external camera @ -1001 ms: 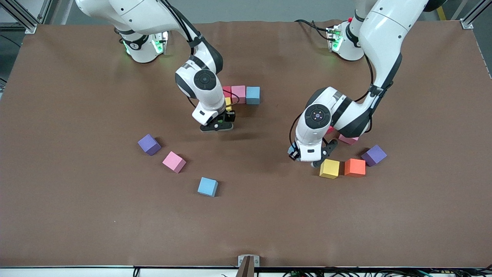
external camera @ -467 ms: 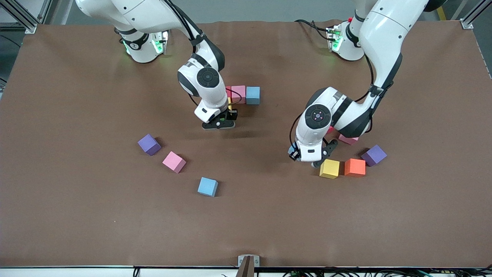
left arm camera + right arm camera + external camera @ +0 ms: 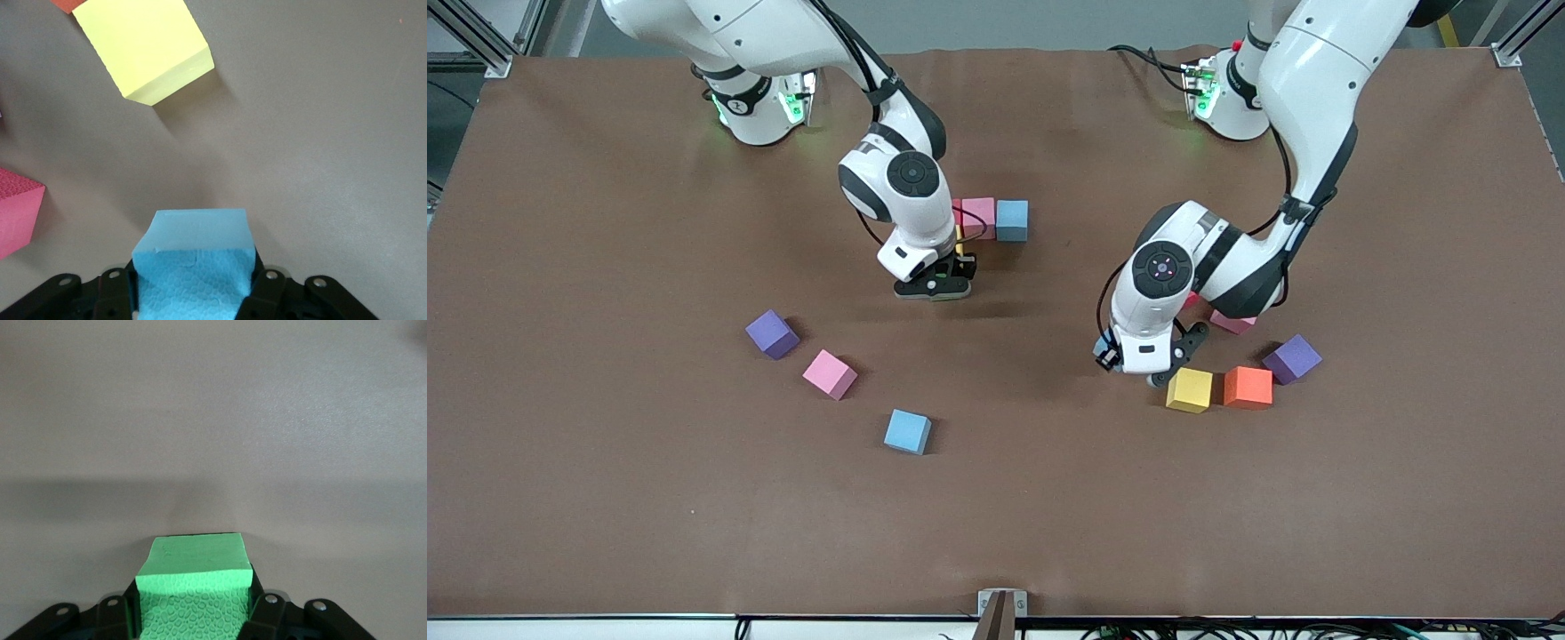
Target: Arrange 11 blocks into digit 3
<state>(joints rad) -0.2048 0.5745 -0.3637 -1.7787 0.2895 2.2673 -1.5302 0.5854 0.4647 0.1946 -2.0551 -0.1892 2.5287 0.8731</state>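
**Green cube carried in to the started row; left arm waits with a blue one**

Since a second ago your right gripper (image 3: 934, 286) has moved only slightly with its load toward the cubes already placed, and it now hangs just beside them on the front-camera side. Its jaws are pinched on a green cube (image 3: 195, 583), which fills the gap between the fingers in the right wrist view, with only bare mat under it. That grip across two flat faces keeps the cube square, which I judge matters because it has to drop flush against its neighbours.

Just past that gripper, toward the robots' bases, sits the start of the digit: a pink cube (image 3: 979, 216) and a light blue cube (image 3: 1012, 220) touching in a row, with a red one and a yellow one mostly hidden by the wrist.

Your left gripper (image 3: 1138, 364) has not shifted. It is closed on a light blue cube (image 3: 193, 267), low over the mat, waiting. Right beside it lie a yellow cube (image 3: 1190, 389) and an orange cube (image 3: 1248, 386), nearly touching, and a purple cube (image 3: 1292, 358) next to the orange.

Well off toward the right arm's end lie a second purple cube (image 3: 771, 333), a loose pink cube (image 3: 830, 373) and a loose blue cube (image 3: 908, 431). By my reckoning most of the figure remains to be built.
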